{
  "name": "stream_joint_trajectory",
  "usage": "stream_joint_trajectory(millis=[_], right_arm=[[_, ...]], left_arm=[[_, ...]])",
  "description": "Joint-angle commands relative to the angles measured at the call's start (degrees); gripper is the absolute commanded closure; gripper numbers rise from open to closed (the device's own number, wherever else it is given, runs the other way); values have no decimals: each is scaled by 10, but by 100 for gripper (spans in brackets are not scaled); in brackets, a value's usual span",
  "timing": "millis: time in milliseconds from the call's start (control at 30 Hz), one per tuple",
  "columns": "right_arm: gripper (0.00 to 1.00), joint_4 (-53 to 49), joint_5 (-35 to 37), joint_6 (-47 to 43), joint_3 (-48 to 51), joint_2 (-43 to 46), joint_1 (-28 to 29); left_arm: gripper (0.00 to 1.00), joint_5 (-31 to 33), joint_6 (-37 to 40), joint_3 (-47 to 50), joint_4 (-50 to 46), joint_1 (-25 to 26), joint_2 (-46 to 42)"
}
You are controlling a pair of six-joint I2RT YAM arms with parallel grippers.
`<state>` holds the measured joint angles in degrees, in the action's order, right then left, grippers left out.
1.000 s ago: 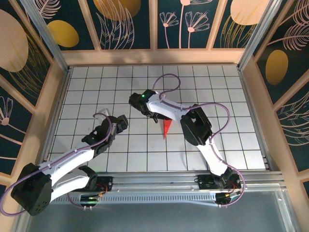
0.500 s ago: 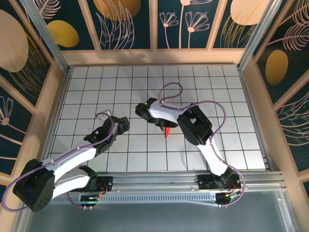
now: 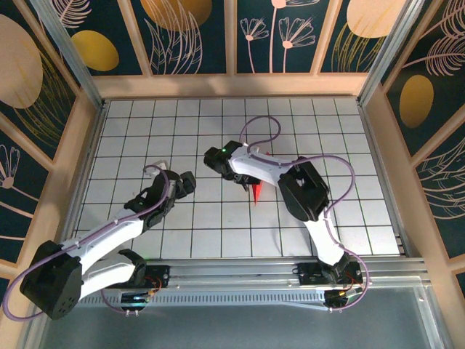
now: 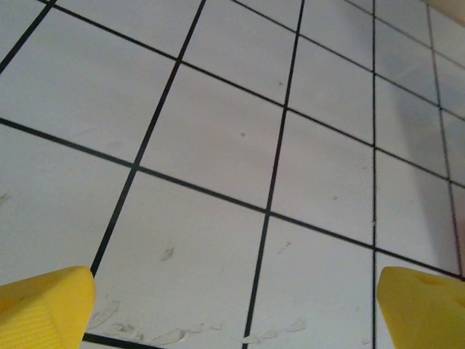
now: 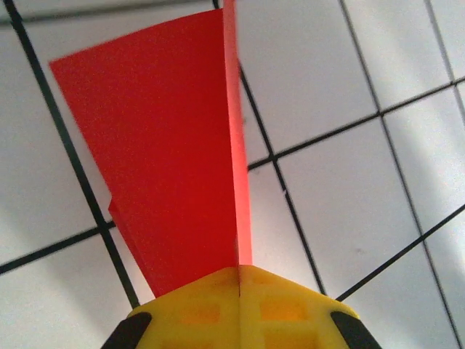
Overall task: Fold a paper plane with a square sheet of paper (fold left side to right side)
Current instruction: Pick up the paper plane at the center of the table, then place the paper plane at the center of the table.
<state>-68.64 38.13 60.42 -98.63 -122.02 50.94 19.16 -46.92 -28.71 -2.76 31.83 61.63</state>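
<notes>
Nearest the bases, the left gripper [image 4: 232, 309] hovers low over the white, black-lined grid table [image 3: 349, 145]. Its yellow fingertips stand as wide apart as they go, with nothing between them but bare tiles. It has not altered over the last second and keeps well clear to the left of the work.

A little farther in, near the middle of the table, lies the slim, pointed, bright red paper plane [image 5: 174, 145]. The right gripper [image 5: 238, 275] has just snapped shut on it. A second ago its jaws were spread around the dart, and now the yellow pads meet flush on the upright centre crease. One wing fans out to the left of that crease. Whether the plane has left the table cannot be told.

The closing pinch suggests that the folding is essentially finished. What remains is probably sharpening the keel or lifting the plane away.

Beyond it the far tiles stretch to the leaf-patterned wall [image 3: 232, 36].
</notes>
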Motion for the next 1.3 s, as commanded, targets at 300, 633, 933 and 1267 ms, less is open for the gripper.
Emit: stream_joint_trajectory(millis=[300,633,933,1267], right_arm=[[100,441,-291,-288,234,304,-104],[100,828,-677,-247,497,388,-236],[100,1028,-770,-178,587,303,-243],[100,1048,-754,-185,611,212,-243]], left_arm=[[1,-266,0,-20,35,-115,-52],[12,-442,-35,-36,118,-135,8],[32,-512,-66,-56,178,-135,98],[39,-500,-67,-82,177,-109,176]])
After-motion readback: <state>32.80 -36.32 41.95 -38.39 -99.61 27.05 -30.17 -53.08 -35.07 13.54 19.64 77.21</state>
